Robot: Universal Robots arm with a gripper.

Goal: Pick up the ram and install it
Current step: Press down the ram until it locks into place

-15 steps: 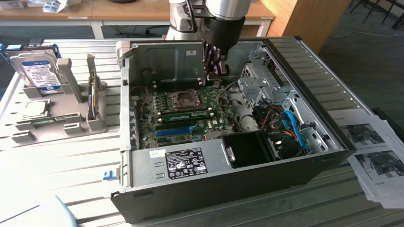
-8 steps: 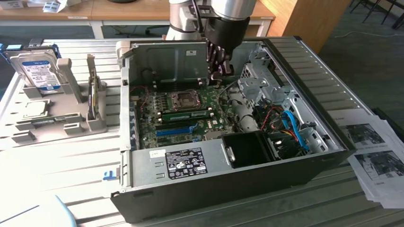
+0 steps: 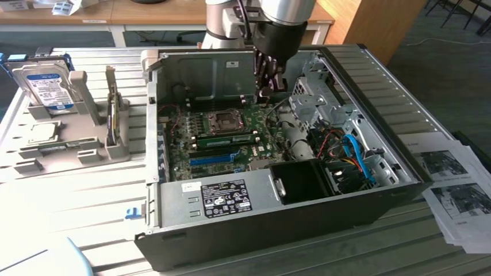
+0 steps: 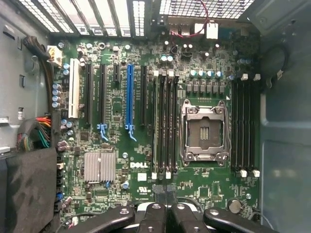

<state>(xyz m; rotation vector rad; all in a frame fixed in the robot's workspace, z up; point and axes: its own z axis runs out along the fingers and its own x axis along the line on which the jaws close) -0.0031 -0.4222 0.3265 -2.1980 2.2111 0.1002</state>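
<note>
The ram (image 3: 230,140), a long green stick, stands in a memory slot on the motherboard, between the CPU socket (image 3: 226,121) and the blue slot (image 3: 211,158). My gripper (image 3: 265,92) hangs over the open computer case (image 3: 253,230), above the board's far side and clear of the ram. Its fingers are shut together with nothing visibly between them. In the wrist view the gripper (image 4: 165,193) looks straight down on the bank of memory slots (image 4: 166,126) beside the CPU socket (image 4: 204,131) and the blue slot (image 4: 129,97).
A grey holder (image 3: 84,149) at the exterior view's left carries a hard drive (image 3: 48,86), a CPU chip (image 3: 45,132) and a thin board on edge (image 3: 115,118). Cables (image 3: 353,155) and a drive cage (image 3: 314,95) crowd the case's right side. Printed sheets (image 3: 456,184) lie at the far right.
</note>
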